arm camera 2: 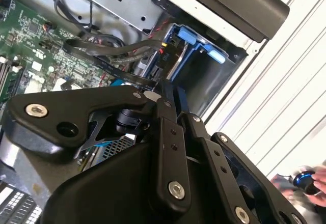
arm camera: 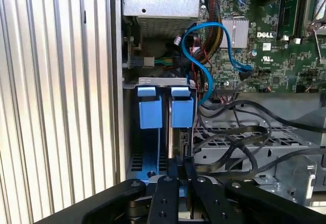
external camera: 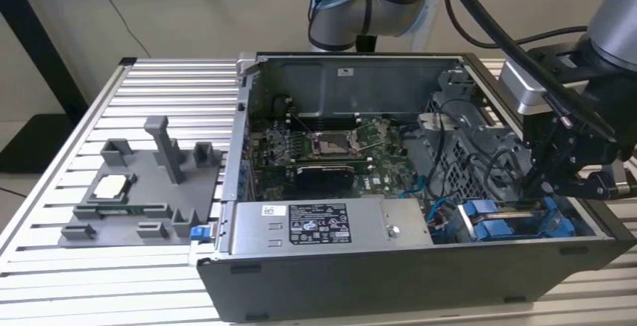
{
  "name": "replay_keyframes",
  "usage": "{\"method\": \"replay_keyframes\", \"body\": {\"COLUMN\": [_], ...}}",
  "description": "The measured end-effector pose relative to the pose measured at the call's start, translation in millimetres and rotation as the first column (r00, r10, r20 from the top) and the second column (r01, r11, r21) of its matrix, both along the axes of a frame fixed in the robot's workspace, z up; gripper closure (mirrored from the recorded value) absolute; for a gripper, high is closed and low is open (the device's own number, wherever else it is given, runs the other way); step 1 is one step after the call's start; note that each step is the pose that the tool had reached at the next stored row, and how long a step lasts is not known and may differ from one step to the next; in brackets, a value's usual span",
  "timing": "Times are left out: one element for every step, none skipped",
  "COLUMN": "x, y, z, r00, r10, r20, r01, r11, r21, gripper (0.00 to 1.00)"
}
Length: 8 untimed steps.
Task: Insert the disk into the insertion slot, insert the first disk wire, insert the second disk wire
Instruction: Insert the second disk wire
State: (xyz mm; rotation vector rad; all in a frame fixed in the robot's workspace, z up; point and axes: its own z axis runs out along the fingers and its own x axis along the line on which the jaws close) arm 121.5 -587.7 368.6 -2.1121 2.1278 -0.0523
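Note:
The disk sits in the insertion slot (external camera: 512, 208) at the case's front corner on the exterior view's right. Its bright blue carrier (arm camera: 182, 113) stands beside a second blue carrier (arm camera: 150, 111); both carriers (external camera: 493, 221) show in the exterior view. My gripper (external camera: 538, 190) hangs right over this bay. In both wrist views its black fingers (arm camera: 178, 170) are pressed together on the end of a black flat disk wire (arm camera 2: 114, 56), just above the disk's edge (arm camera: 183, 140). The wire (arm camera: 232, 132) loops back over the metal drive cage.
The open case holds a green motherboard (external camera: 329, 147), a silver power supply (external camera: 318, 225) and blue data cables (arm camera: 204, 71). A grey fixture plate (external camera: 139, 192) lies on the slatted aluminium table (external camera: 60, 281). A hand (arm camera 2: 308, 180) shows beside the case.

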Motion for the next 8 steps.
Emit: {"method": "replay_keyframes", "body": {"x": [0.0,0.0,0.0,0.0,0.0,0.0,0.0,0.0], "y": [0.0,0.0,0.0,0.0,0.0,0.0,0.0,0.0], "z": [0.0,0.0,0.0,0.0,0.0,0.0,0.0,-0.1], "r00": [1.0000,1.0000,1.0000,1.0000,1.0000,1.0000,1.0000,1.0000], "r10": [0.000,0.000,0.000,0.000,0.000,0.000,0.000,0.000], "r20": [0.0000,0.0000,0.0000,0.0000,0.0000,0.0000,0.0000,0.0000], "r01": [0.000,0.000,0.000,0.000,0.000,0.000,0.000,0.000], "r11": [1.0000,1.0000,1.0000,1.0000,1.0000,1.0000,1.0000,1.0000], "r21": [-0.0006,-0.0007,-0.0010,-0.0012,-0.0014,-0.0015,-0.0016,-0.0017], "gripper": [0.84,0.84,0.84,0.84,0.84,0.84,0.84,0.84]}}
